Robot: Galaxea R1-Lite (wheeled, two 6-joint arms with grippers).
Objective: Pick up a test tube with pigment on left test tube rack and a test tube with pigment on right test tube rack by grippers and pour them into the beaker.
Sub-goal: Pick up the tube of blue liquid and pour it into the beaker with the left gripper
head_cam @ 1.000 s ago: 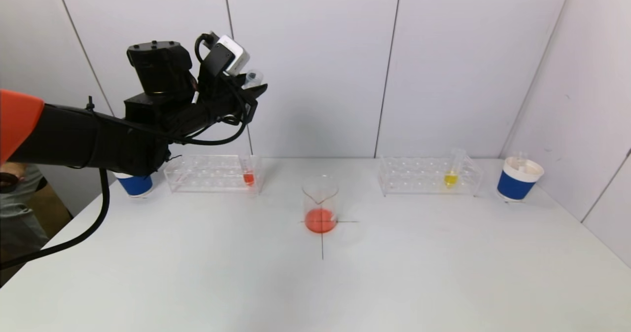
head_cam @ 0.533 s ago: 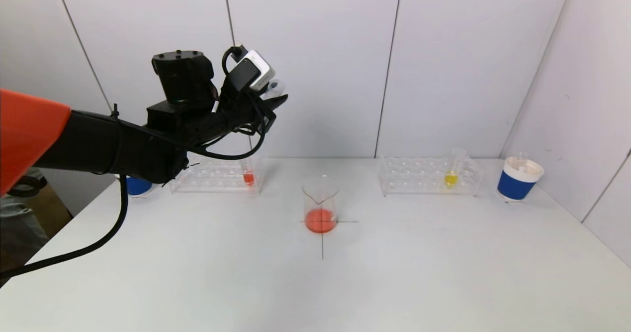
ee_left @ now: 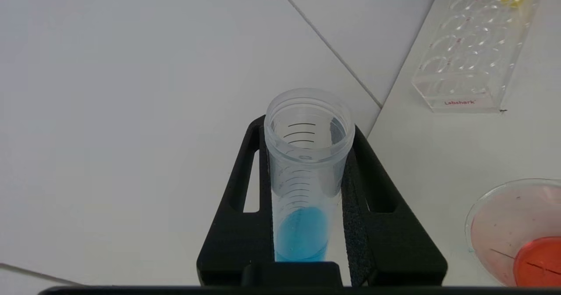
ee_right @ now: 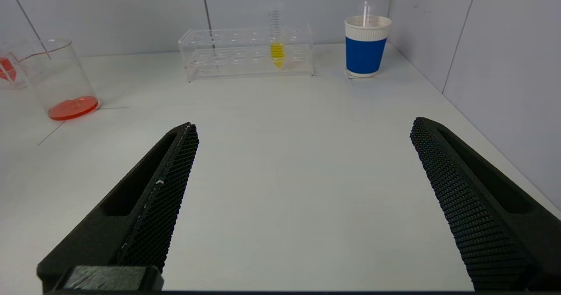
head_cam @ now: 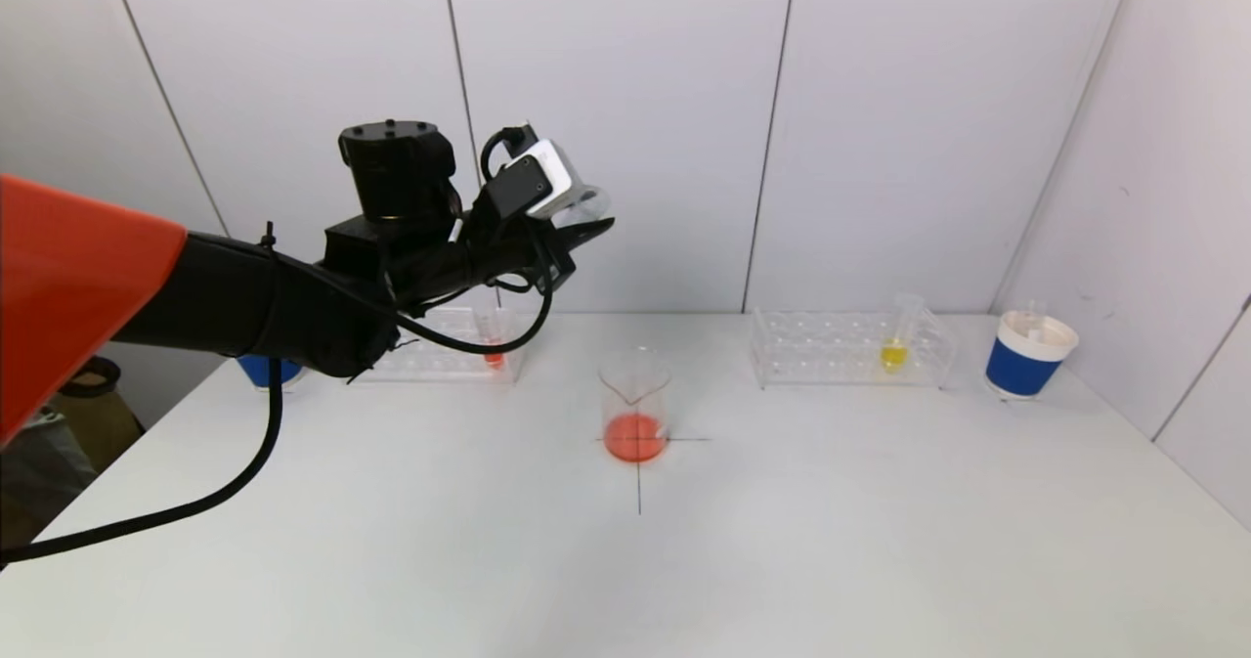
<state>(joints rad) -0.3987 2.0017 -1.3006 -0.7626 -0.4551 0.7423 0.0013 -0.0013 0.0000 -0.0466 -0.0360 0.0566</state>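
My left gripper (head_cam: 586,228) hangs high in the air, up and to the left of the beaker (head_cam: 635,406), shut on a clear test tube (ee_left: 307,176) with blue pigment in its bottom. The tube's open mouth points away from the wrist. Orange-red liquid lies in the beaker. The left test tube rack (head_cam: 430,345) holds a tube of red pigment (head_cam: 493,340). A tube of yellow pigment (head_cam: 897,340) stands in the right test tube rack (head_cam: 850,350). My right gripper (ee_right: 302,126) is open and empty, high over the table, out of the head view.
A blue paper cup (head_cam: 1026,355) stands right of the right rack by the wall. Another blue cup (head_cam: 264,370) is partly hidden behind my left arm. A black cross (head_cam: 640,472) marks the table under the beaker. Wall panels close off the back and right.
My left arm has carried the blue tube to the right and slightly down, closer to the beaker. The right gripper has not moved.
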